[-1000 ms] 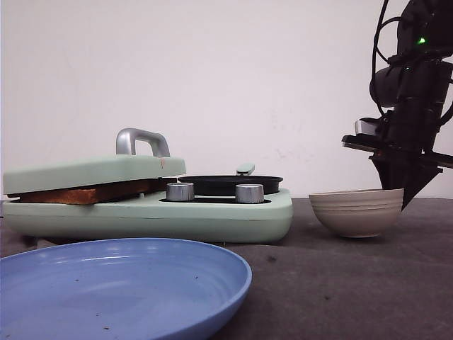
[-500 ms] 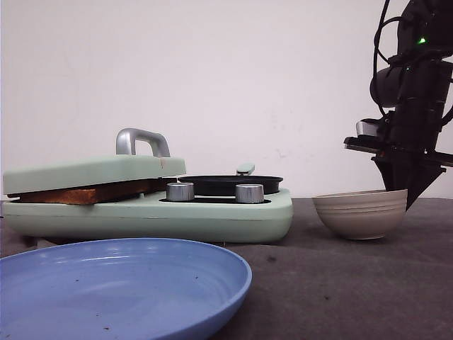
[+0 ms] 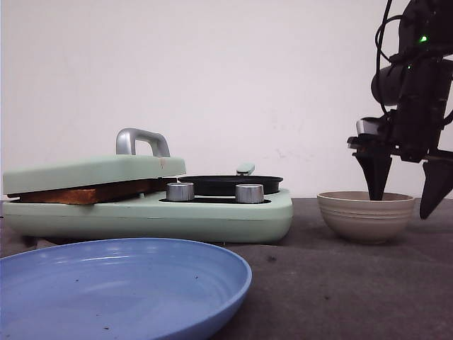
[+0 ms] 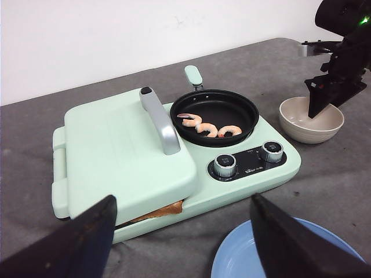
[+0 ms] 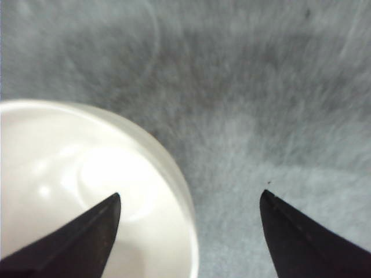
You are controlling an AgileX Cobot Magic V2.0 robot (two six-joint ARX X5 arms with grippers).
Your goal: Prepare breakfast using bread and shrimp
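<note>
The bread (image 3: 85, 193) lies pressed under the shut lid of the mint-green breakfast maker (image 3: 212, 212); only its brown crust edge shows, also in the left wrist view (image 4: 157, 213). Three shrimp (image 4: 208, 126) lie in the maker's black pan (image 4: 232, 113). The beige ribbed bowl (image 3: 366, 216) stands flat on the table right of the maker and looks empty (image 5: 87, 191). My right gripper (image 3: 400, 207) is open astride the bowl's rim, one finger inside and one outside (image 5: 190, 195). My left gripper (image 4: 183, 198) is open and empty, above the maker's near side.
A blue plate (image 3: 120, 290) lies on the grey table in front of the maker, also in the left wrist view (image 4: 232, 263). The lid's silver handle (image 3: 141, 140) stands up. Two knobs (image 3: 180, 191) sit on the maker's front. A white wall stands behind.
My right gripper has opened and let go of the bowl's rim. The bowl, tilted before, now sits level and slightly further right.
</note>
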